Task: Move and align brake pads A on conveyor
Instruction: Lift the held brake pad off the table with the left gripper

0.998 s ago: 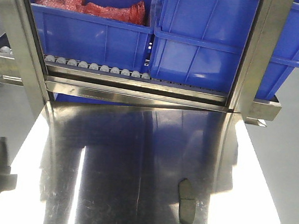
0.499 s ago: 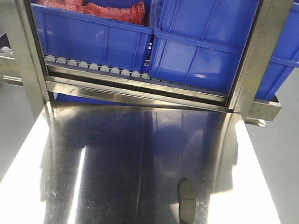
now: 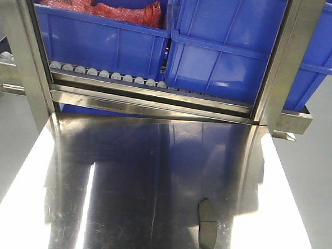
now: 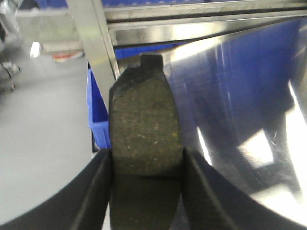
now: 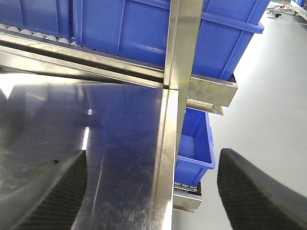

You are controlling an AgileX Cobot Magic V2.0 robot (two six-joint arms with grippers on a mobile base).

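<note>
- While the left gripper [image 4: 146, 165] is clamped onto a brake pad [image 4: 145, 124], its two black fingers [image 4: 93, 194] press the pad's long edges from either side. The grey-brown friction face is turned toward the wrist camera.
- That pad reaches out past the fingertips, with a dark backing-plate tab at its far end. It hangs near the left edge of the steel tabletop [image 4: 249, 96], beside the grey floor [image 4: 43, 124]. Whether it is over the table or just off it cannot be told.
- The right gripper [image 5: 152, 191] is spread wide, its textured fingers [image 5: 252, 196] at the bottom corners of the wrist view with nothing between them. Below it runs the right edge of the tabletop, next to a steel post [image 5: 184, 43].
- A second brake pad [image 3: 207, 226] lies flat on the tabletop toward the front right, its long axis running roughly away from the robot.
- Behind the tabletop, small steel rollers [image 3: 104, 74] carry blue bins [image 3: 103, 41]; the left bin holds red bundles [image 3: 100, 6].
</note>
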